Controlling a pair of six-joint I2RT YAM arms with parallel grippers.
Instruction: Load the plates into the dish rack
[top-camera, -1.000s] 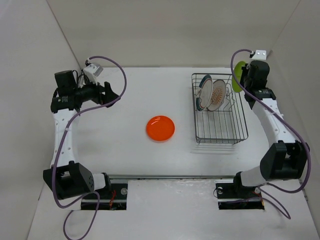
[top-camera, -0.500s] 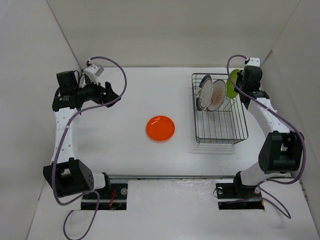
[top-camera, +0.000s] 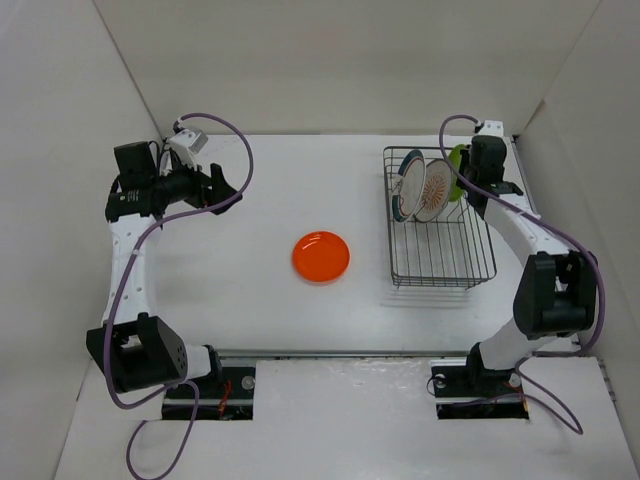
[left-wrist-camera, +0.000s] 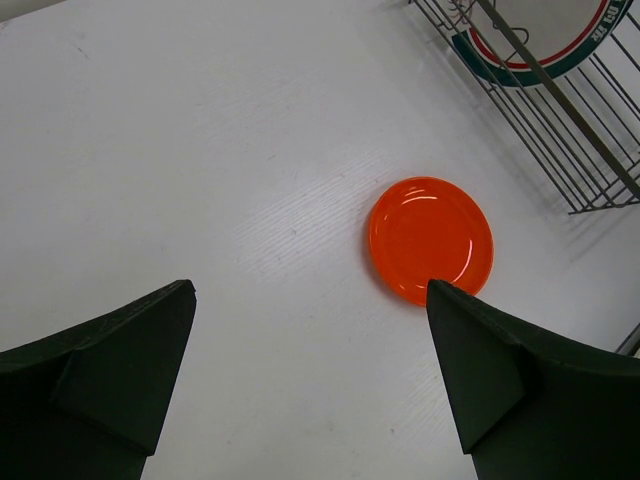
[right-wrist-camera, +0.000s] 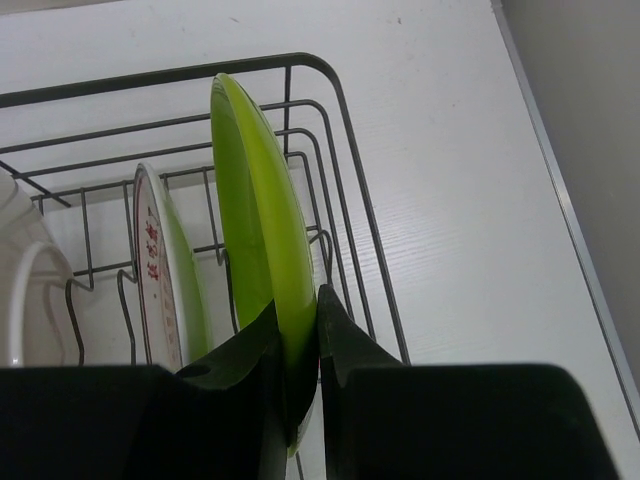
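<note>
Right fingers are clamped on the near edge of the lime green plate, one on each face. Left fingers stand wide apart and hold nothing, raised over the left side of the tabletop.

I record the dish rack on the right half of the tabletop, its long side running away from me. The lime green plate stands on edge at the rack's far right corner, over the wires. My own fingers hide its lower edge, so I cannot tell whether it sits in a slot.

Just to its left the sunburst plate leans upright in the rack. The green-rimmed plate leans beside that, at the far left corner.

The orange plate lies flat on the tabletop, well apart from the rack and untouched.
</note>
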